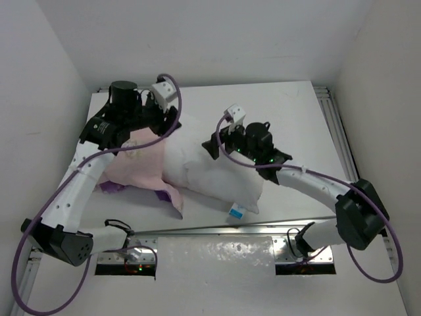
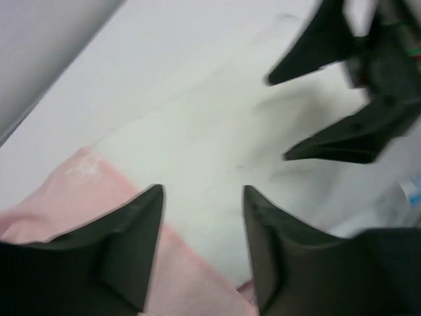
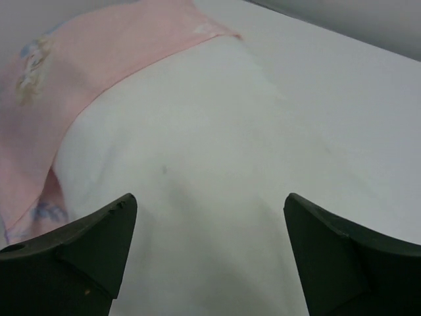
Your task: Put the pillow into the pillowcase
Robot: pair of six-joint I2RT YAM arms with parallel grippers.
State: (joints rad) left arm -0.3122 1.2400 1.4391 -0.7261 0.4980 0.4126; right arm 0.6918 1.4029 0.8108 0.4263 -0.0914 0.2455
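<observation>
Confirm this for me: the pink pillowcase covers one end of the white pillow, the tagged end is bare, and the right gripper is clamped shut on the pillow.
Not quite. The right wrist view shows the right gripper open, jaws spread wide over the pillow, clamping nothing. The rest holds.

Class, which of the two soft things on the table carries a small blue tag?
The plump white pillow, tag at its near corner; the pillowcase is thin and pink.
</observation>
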